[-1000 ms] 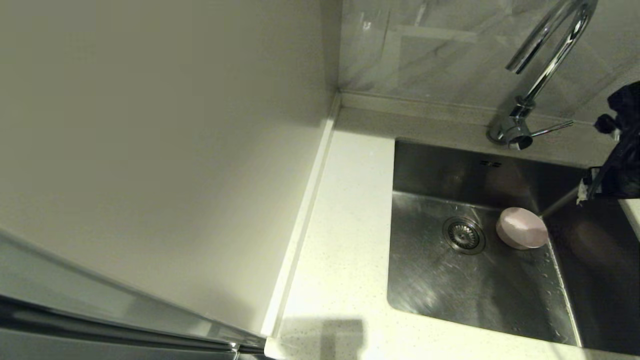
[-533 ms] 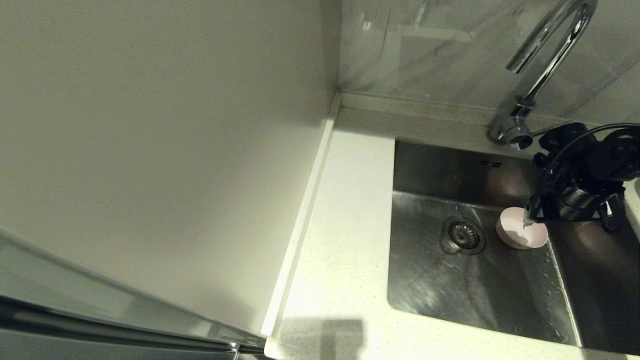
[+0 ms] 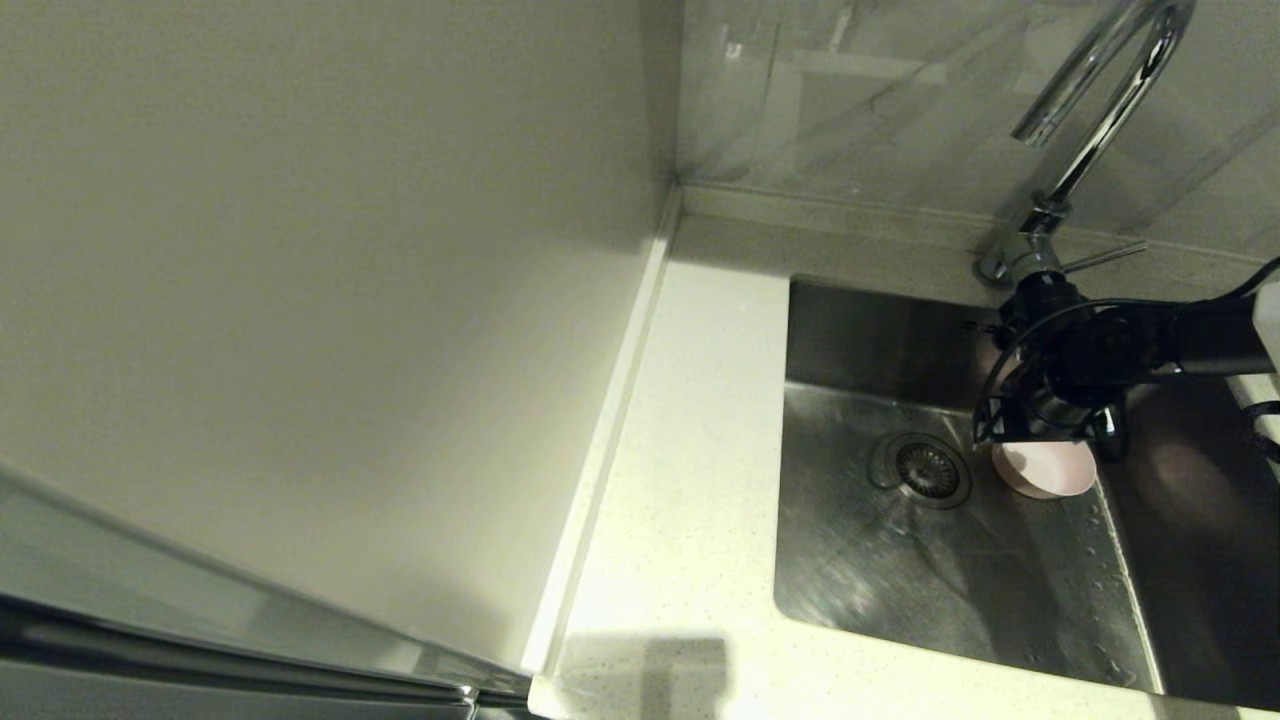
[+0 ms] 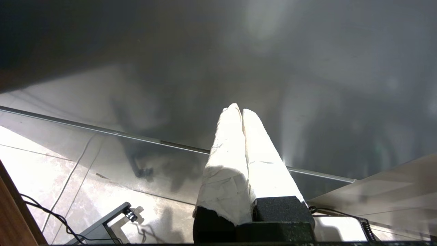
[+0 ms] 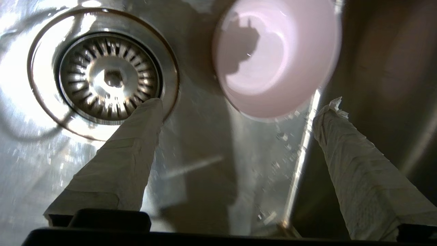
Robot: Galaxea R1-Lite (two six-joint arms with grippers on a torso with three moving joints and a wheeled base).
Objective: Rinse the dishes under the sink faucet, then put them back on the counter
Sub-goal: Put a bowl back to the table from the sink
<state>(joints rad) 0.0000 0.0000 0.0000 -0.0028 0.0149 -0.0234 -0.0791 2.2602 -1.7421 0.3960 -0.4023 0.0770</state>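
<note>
A pale pink bowl (image 3: pixel 1047 470) (image 5: pixel 273 58) rests upright on the sink (image 3: pixel 900 570) floor, just right of the round drain strainer (image 3: pixel 926 470) (image 5: pixel 109 77). My right gripper (image 3: pixel 1035 428) (image 5: pixel 243 104) hangs open over the basin, above the bowl's back edge, with nothing between its wrapped fingers (image 5: pixel 133 150). The chrome faucet (image 3: pixel 1095 110) arches over the sink's back right, its lever (image 3: pixel 1105 258) pointing right. The mint-white and blue bowls are out of view. My left gripper (image 4: pixel 239 110) is parked out of the head view, its wrapped fingers pressed together and holding nothing.
The white speckled counter (image 3: pixel 690 450) runs along the sink's left and front. A plain off-white panel (image 3: pixel 300 300) stands on the left and a marbled wall (image 3: pixel 880 100) behind. Water drops (image 5: pixel 286 136) lie on the sink floor near the bowl.
My right arm has swung in from the right edge, leftward over the basin, to hang above the pink bowl. The bowl has stayed where it was.
</note>
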